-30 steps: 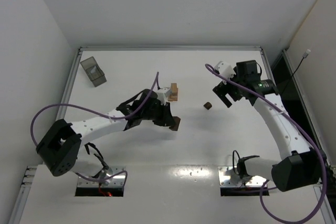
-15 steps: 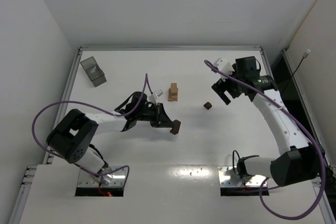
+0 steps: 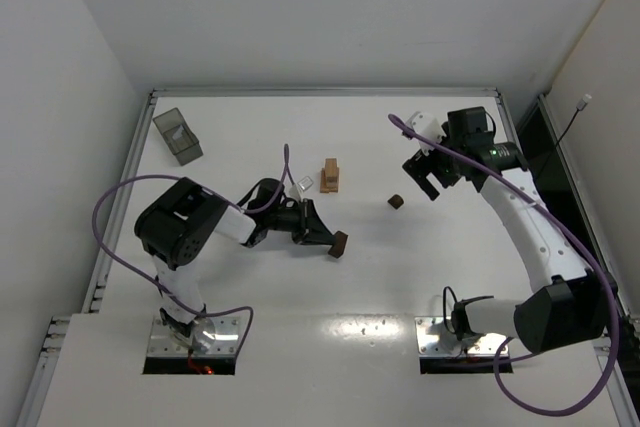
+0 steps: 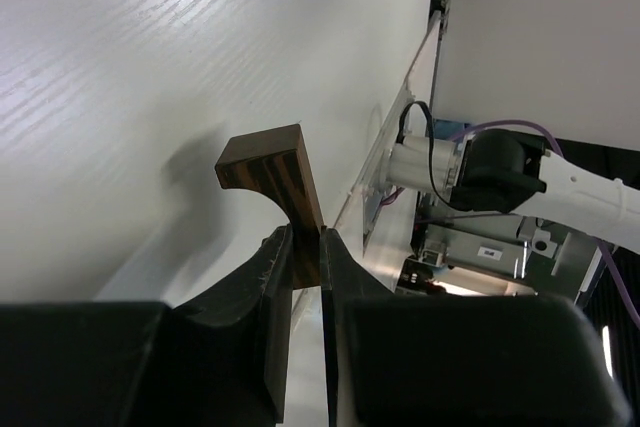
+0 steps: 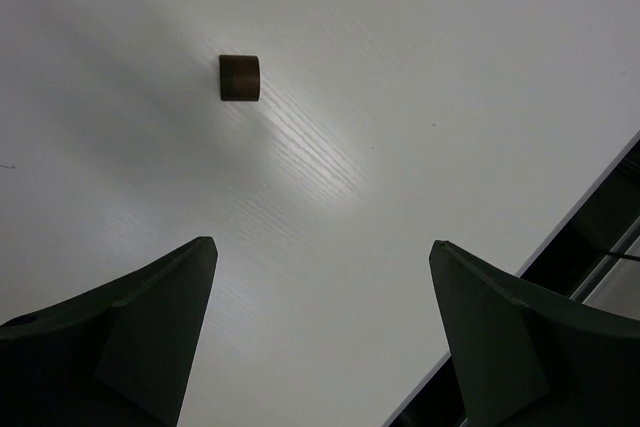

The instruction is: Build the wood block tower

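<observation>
Midway across the desk (image 3: pixel 240 122), toward its far edge, the tower (image 3: pixel 331 176) stands as a short tan stack. Left jaws clench the dark arch (image 4: pixel 275 182) nearer the near edge; right jaws gape near a loose dark block (image 5: pixel 240 78). Both await placing.

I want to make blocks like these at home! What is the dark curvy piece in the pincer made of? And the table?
The dark arch looks like wood: brown with lighter grain stripes on its end, dull rather than shiny. The table is white with fine wavy grain lines, so probably painted or laminated board; I can't tell which.
</observation>
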{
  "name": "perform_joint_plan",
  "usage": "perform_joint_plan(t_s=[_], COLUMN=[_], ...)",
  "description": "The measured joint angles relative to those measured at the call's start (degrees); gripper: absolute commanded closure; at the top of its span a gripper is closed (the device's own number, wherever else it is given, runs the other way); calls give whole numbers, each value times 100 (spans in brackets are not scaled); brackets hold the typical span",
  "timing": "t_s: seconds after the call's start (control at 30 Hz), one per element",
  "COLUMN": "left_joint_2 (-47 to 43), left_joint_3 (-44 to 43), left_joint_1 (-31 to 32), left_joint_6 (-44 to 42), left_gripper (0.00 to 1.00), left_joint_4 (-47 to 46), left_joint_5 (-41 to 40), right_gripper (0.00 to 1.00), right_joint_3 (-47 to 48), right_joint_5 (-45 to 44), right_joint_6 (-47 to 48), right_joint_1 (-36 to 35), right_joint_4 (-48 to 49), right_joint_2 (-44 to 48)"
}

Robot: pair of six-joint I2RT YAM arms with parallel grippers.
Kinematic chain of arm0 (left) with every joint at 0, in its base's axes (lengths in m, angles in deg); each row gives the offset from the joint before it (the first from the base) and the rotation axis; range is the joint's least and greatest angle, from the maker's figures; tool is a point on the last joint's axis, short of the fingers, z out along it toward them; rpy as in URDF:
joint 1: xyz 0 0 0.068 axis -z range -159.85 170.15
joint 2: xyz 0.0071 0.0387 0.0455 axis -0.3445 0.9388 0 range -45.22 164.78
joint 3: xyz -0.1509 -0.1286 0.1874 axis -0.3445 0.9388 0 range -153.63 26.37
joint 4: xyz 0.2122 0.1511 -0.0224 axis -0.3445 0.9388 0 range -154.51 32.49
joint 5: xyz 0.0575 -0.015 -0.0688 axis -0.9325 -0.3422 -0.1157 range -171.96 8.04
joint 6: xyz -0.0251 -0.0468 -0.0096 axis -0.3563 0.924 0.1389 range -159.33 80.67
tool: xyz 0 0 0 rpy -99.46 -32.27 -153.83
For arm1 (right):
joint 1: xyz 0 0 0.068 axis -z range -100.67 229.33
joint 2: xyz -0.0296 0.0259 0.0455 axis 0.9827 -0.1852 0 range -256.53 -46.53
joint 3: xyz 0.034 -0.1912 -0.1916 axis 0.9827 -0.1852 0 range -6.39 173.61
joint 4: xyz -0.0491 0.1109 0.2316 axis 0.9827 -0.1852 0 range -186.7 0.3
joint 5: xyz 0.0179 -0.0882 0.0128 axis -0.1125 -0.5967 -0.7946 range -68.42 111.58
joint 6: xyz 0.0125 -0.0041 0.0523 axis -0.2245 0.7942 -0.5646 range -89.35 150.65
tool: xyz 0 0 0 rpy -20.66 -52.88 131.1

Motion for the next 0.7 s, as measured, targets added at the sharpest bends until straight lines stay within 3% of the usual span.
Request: perform_joint_plan(t_s=[0.47, 0.57, 0.7], left_joint_2=[468, 538, 616], left_joint_3=[-214, -275, -354], left_joint_1=[-396, -411, -422], left_joint_6=[-103, -162, -225], left_gripper=[100, 84, 74], left_joint_4=[-212, -160, 24], left_joint_5=[76, 70, -33], right_gripper=[15, 15, 15], right_joint_3=[57, 57, 59], right_joint_5=[2, 2, 2], right_joint_6=[2, 2, 2], right_joint_1=[0, 0, 0], right_joint_4=[-59, -57, -66], right_joint_2=[-42, -42, -42])
